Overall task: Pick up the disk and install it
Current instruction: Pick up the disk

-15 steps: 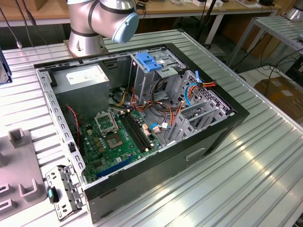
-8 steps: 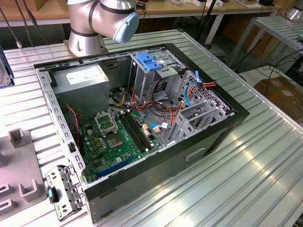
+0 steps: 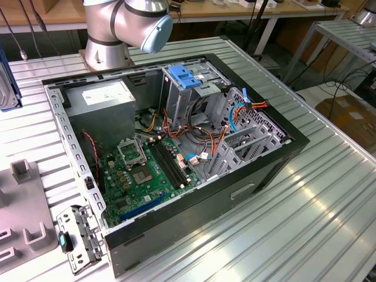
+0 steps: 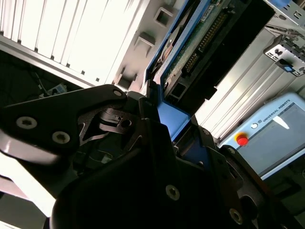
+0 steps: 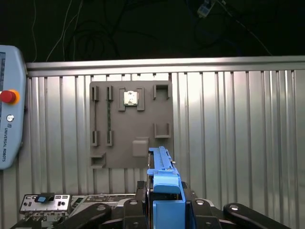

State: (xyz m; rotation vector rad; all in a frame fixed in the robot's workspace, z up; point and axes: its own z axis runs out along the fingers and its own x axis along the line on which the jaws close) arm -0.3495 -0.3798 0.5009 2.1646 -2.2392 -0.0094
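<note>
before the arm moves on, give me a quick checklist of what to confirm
1. Hold on the disk by the claw: ok. Its blue carrier frame sits gripped in both wrist views.
2. Grip firm enough to carry: cannot tell.
3. Height of the disk above the gray fixture plate: cannot tell. The two overlap in the first wrist view.
4. Access to the computer case: ok. Its side is off and the board is exposed in the exterior view.
5. Path into the drive cage: not ok. The orange cables run across it.
</note>
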